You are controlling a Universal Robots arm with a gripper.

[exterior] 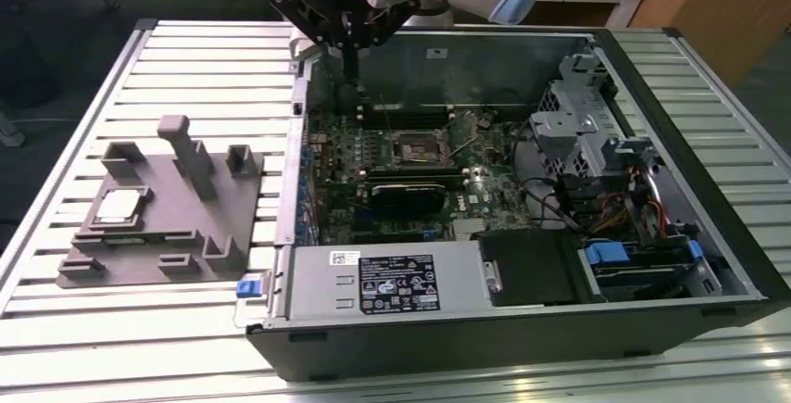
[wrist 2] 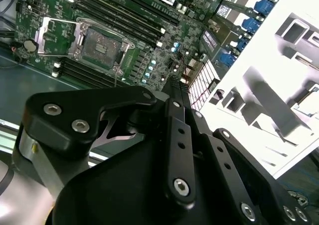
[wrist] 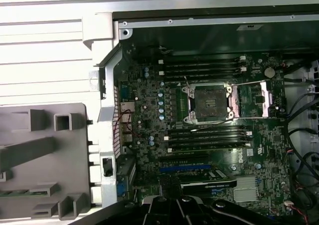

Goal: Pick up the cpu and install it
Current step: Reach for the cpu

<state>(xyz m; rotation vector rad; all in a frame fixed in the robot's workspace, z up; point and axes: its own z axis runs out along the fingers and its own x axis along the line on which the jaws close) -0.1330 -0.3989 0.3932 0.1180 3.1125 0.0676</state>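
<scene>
Slatted counter (exterior: 124, 352) carries an open computer case (exterior: 495, 340) and, at the exterior view's left, a grey tray (exterior: 130, 271) with the cpu (exterior: 120, 207) lying flat on it. Jaws hang pinched together and empty (above the case's far wall), well apart from the cpu. A clean pick wants them opened and squared to its edges.

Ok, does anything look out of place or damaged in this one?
Nothing stands out. The cpu lies flat on the grey tray, the motherboard socket sits open and empty, and the gripper hangs over the open computer case, jaws together and holding nothing.
</scene>
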